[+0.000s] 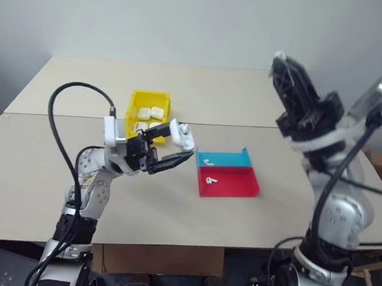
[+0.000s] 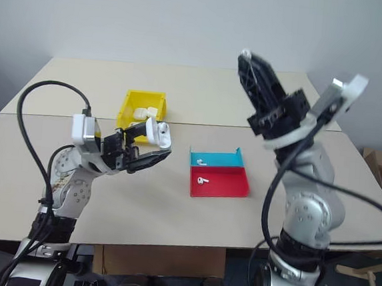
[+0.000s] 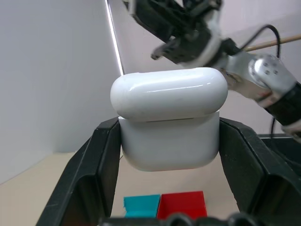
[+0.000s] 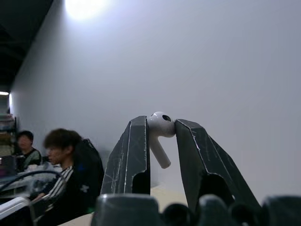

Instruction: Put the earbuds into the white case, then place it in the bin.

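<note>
Above the table, right gripper [image 4: 162,125] is pinching an earbud [image 4: 160,134] while left gripper [image 3: 169,155] is clamping the open white case [image 3: 169,117]; earbud goes in next, I'd guess.

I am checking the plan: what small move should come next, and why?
Probably bring the right pincer across toward the white case. It pinches an earbud held high, while the left pincer holds the case, whose lid looks open, so the earbud can likely go straight in.

three earbuds [image 4: 160,126], five white cases [image 3: 168,117], one yellow bin [image 1: 136,99], one red-and-teal tray [image 1: 238,182]
</note>
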`<state>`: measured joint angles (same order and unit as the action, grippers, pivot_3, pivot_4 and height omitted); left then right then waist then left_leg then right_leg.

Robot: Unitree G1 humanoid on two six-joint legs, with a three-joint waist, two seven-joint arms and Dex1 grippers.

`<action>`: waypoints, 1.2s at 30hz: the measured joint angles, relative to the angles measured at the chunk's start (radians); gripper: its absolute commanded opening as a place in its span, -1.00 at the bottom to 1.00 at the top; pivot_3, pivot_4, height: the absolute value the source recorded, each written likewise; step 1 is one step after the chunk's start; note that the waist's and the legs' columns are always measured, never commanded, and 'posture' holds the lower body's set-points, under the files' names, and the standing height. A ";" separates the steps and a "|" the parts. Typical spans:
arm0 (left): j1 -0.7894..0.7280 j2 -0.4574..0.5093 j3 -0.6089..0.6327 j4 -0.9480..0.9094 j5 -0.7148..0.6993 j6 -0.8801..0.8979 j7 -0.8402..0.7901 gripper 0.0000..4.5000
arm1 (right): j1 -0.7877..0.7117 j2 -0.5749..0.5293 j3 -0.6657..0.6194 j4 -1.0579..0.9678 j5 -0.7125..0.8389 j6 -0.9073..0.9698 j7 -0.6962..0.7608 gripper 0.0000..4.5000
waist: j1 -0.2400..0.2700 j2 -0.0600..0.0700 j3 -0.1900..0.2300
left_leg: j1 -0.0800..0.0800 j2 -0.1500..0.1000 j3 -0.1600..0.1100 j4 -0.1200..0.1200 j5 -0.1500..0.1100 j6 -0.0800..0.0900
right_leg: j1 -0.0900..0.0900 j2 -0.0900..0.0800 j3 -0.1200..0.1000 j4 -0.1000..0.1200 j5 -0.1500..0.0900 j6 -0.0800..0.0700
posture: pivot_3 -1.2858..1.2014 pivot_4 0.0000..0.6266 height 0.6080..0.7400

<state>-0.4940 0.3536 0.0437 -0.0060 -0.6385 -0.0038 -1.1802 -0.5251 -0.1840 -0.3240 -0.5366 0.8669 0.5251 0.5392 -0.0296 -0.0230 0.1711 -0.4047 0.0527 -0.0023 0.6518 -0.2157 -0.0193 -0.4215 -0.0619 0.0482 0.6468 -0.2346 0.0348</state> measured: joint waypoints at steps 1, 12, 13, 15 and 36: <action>0.000 0.000 -0.002 -0.003 -0.010 0.014 -0.003 0.26 | 0.043 0.007 0.024 -0.037 0.032 0.000 0.007 -0.71 | -0.004 0.000 0.000 | 0.000 0.000 0.000 0.000 0.000 0.000 | 0.000 0.000 0.000 0.000 0.000 0.000 | 0.03 -0.52 1.00; -0.006 0.007 -0.005 -0.028 -0.066 0.098 -0.059 0.26 | 0.150 -0.005 0.215 -0.081 0.055 -0.082 0.137 -0.71 | -0.013 0.000 0.000 | 0.001 0.000 -0.001 0.001 0.001 0.001 | 0.001 0.001 0.000 -0.001 -0.001 0.002 | 0.03 -0.52 1.00; -0.006 0.006 -0.005 -0.035 -0.070 0.104 -0.058 0.26 | 0.150 -0.009 0.225 -0.073 0.051 -0.084 0.140 -0.71 | -0.013 0.000 0.000 | 0.000 0.000 -0.001 0.001 0.001 0.001 | 0.001 0.001 0.000 -0.001 -0.001 0.002 | 0.03 -0.52 1.00; -0.006 0.006 -0.005 -0.051 -0.073 0.116 -0.060 0.26 | 0.150 -0.015 0.242 -0.052 0.036 -0.092 0.149 -0.71 | -0.013 0.000 0.000 | 0.000 0.000 -0.001 0.001 0.001 0.001 | 0.001 0.001 0.000 -0.001 0.000 0.001 | 0.03 -0.52 1.00; -0.026 -0.048 -0.025 -0.054 -0.070 0.111 -0.110 0.26 | 0.219 -0.057 0.335 -0.023 -0.001 -0.108 0.176 -0.71 | -0.012 0.000 0.000 | 0.000 0.000 -0.001 0.001 0.001 0.001 | 0.001 0.001 0.000 -0.001 -0.001 0.002 | 0.03 -0.52 1.00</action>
<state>-0.5198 0.3055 0.0191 -0.0605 -0.7084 0.1072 -1.2903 -0.3061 -0.2407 0.0111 -0.5596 0.8664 0.4166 0.7155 -0.0413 -0.0232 0.1711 -0.4045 0.0527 -0.0030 0.6526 -0.2150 -0.0182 -0.4206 -0.0611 0.0481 0.6458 -0.2358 0.0370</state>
